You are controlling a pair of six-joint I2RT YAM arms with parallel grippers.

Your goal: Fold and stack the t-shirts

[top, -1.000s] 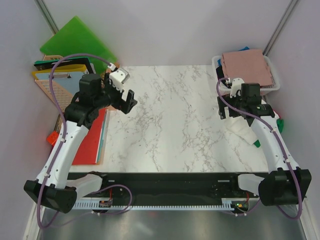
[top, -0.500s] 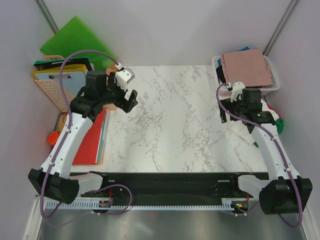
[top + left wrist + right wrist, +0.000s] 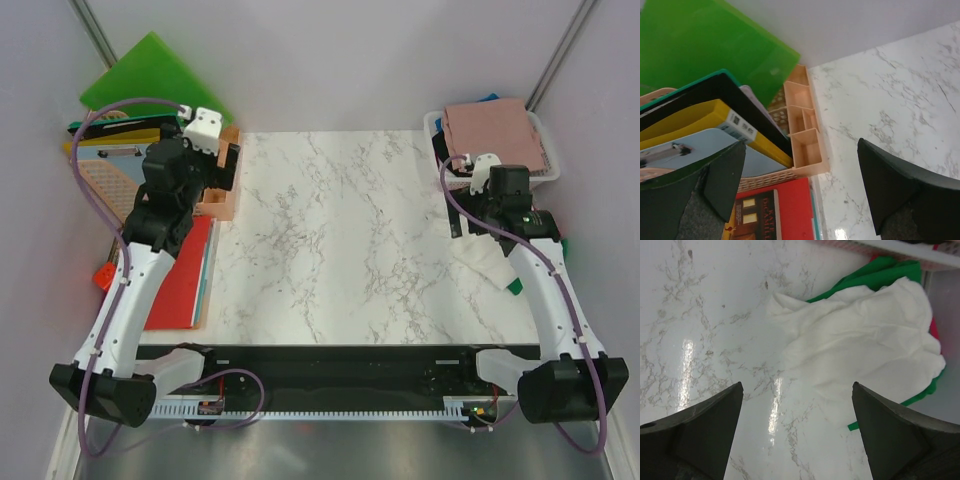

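Observation:
A crumpled white t-shirt (image 3: 865,345) lies on the marble table (image 3: 340,240) near its right edge, on top of a green t-shirt (image 3: 885,270). From above, the white t-shirt (image 3: 490,262) shows below my right wrist, with green t-shirt corners (image 3: 513,287) poking out. A folded dusty pink t-shirt (image 3: 497,135) tops the pile in the white basket (image 3: 432,122) at the back right. My right gripper (image 3: 797,430) hangs open over bare marble just left of the white shirt, holding nothing. My left gripper (image 3: 800,185) is open and empty over the table's back left corner.
Left of the table stand a green folder (image 3: 705,40), yellow and black folders, a blue clipboard (image 3: 695,150) and a peach desk organiser (image 3: 805,135). A red book (image 3: 775,210) lies at the left edge. Grey walls close in the back and sides.
My left arm has swung back and to the left, from over the table toward the folders and organiser. My right gripper has shifted slightly toward the white shirt. Both stay open.

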